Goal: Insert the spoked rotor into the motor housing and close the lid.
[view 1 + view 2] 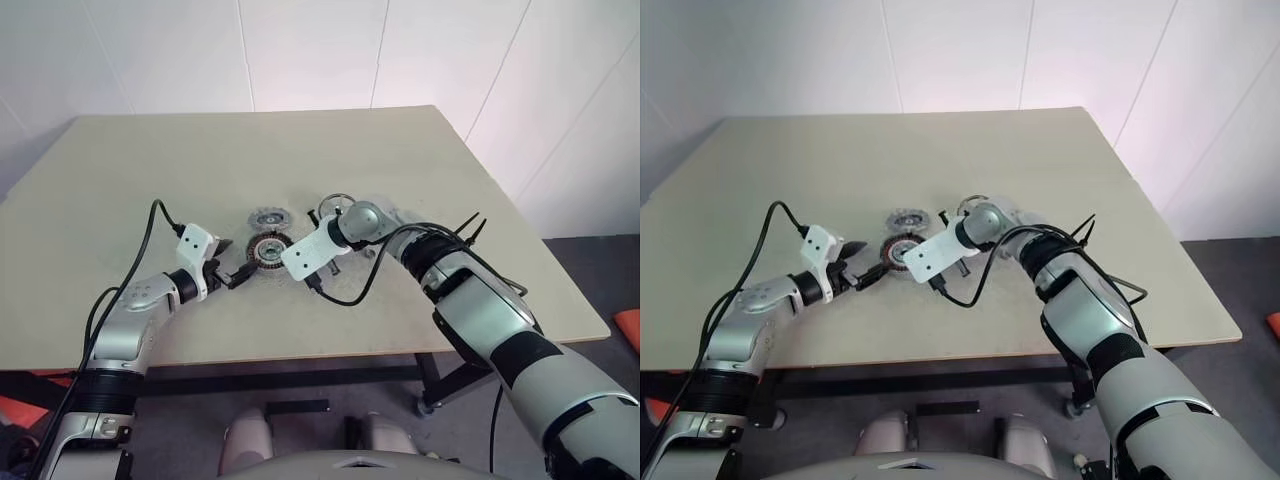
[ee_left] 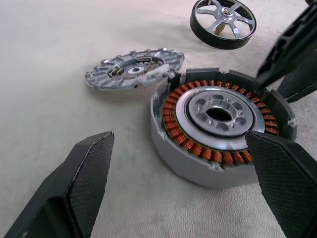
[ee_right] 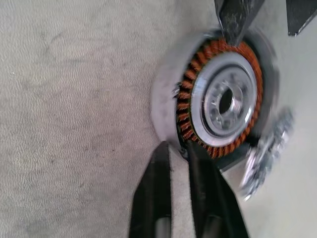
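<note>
Beige table (image 1: 120, 200) lies bare toward its left, far and right edges, the parts clustered mid-surface. Left gripper (image 1: 238, 275) reaches in low with fingers spread wide just left of the motor housing (image 2: 218, 134); the lid (image 2: 133, 72) lies just beyond, the spoked rotor (image 2: 224, 22) farther right. Right gripper (image 3: 179, 151), angled steeply down, pinches the housing's wall.

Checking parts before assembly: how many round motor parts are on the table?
3. The motor housing sits between both grippers; the lid lies flat just beyond it, touching its wall; the spoked rotor lies farther back, apart from both. Smaller pieces could be hidden behind the right arm.
</note>
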Robot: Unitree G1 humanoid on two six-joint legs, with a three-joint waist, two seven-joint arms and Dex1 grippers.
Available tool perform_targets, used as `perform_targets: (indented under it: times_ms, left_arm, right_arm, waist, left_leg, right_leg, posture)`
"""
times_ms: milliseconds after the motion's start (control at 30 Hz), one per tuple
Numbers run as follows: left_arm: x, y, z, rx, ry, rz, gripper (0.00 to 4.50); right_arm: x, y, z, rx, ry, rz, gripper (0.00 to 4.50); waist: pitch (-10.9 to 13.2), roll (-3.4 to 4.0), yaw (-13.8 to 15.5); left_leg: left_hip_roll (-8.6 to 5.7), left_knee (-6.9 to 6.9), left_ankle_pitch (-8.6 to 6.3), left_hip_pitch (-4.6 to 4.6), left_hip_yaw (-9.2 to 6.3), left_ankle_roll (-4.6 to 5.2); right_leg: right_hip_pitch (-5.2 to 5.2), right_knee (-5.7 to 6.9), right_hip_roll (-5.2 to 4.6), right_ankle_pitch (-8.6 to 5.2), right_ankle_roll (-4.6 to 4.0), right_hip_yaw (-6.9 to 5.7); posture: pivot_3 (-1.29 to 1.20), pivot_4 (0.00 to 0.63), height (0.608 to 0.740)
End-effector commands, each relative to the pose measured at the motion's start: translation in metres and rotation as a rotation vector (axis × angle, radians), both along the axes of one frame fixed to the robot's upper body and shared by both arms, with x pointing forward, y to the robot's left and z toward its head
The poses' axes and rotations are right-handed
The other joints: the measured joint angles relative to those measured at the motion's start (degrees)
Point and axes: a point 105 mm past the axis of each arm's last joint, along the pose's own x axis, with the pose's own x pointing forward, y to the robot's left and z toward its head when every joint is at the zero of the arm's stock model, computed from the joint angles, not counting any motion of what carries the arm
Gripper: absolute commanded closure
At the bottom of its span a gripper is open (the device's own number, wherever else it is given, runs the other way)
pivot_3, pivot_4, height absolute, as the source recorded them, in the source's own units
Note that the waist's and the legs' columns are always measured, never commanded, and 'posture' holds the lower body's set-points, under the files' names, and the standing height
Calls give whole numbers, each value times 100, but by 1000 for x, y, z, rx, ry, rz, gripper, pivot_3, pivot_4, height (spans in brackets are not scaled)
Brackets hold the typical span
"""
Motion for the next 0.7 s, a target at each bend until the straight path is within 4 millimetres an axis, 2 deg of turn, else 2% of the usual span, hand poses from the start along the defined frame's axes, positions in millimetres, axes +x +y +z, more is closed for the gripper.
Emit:
perform_targets:
  times_ms: [33, 200, 467, 700]
  left_arm:
    - [4, -1, 15, 1, -58, -5, 0]
    - [5, -2, 16, 2, -60, -4, 0]
    - [3, -3, 16, 2, -59, -2, 0]
    - [4, -4, 17, 2, -60, -4, 0]
  right_arm:
    - [7, 8, 24, 61, -58, 8, 4463]
    - [6, 4, 23, 60, -58, 7, 4463]
    - [3, -3, 32, 79, -74, 33, 4463]
    - [-13, -12, 35, 76, -67, 97, 4463]
  waist:
    - [1, 1, -12]
    - [1, 0, -13]
    - [2, -1, -8]
    - [2, -2, -9]
  left_leg:
    - [1, 1, 0, -4, -1, 0]
    - [-1, 4, 0, -15, -1, 0]
    - [-1, 6, 0, -19, -1, 0]
    - [0, 6, 1, -32, -1, 1]
  right_leg:
    - [-2, 0, 1, 0, -1, 0]
    - [-8, -4, 0, 1, -1, 0]
    - [-10, -3, 1, 0, -2, 0]
    - [-22, -4, 3, 0, -2, -1]
  posture:
    - [0, 0, 740]
    - [0, 0, 740]
    - [0, 0, 740]
    - [0, 0, 740]
